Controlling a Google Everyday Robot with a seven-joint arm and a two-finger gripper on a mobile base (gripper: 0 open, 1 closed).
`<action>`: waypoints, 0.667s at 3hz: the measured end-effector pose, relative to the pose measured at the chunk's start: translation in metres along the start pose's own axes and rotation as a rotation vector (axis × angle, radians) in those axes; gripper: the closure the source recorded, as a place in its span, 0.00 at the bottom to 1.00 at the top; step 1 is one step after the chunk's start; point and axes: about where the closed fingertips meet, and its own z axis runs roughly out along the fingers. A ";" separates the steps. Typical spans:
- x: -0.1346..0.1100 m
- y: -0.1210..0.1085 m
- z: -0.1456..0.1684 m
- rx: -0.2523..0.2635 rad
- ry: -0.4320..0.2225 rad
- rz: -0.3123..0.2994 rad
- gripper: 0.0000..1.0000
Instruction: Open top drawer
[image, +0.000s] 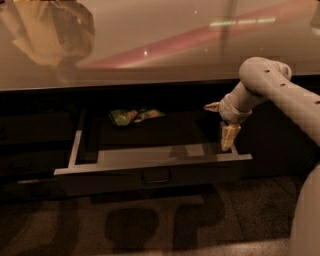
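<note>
Claw (221, 126): at the right end of the top drawer (125, 160), below the front edge of the surface (150, 50). Spread wide, holding nothing. One yellowish finger (229, 136) points straight down into the drawer's right front corner, its tip just behind the front panel's top edge; cannot tell whether it touches the panel. The other finger (212, 106) sticks out to the left, higher up, over the dark interior.

Arm (272, 87): pale, rounded, comes in from the right; elbow level with the surface edge, forearm angled down and left to the claw. More pale robot casing (306, 215) fills the lower right.

Top drawer: stands open, well out from the dark cabinet run under the surface. Light grey rim on the left side and along the front; dark flat front facing the camera with one small rectangular handle (156, 176) at its centre. Inside is mostly shadow.

Contents: a green packet (121, 117) at the back of the drawer, left of centre, with a second small pale-and-green wrapper (150, 114) just beside it on the right. Both well apart from the claw.

Surface: glossy, tan, streaked with a reddish reflection and a bright strip of light.

Floor (150, 225): speckled, with dark blotchy shadows below the drawer front.
</note>
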 end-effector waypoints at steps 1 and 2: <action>0.000 0.000 0.000 -0.001 0.000 0.000 0.00; -0.001 0.002 0.003 -0.012 -0.006 0.002 0.00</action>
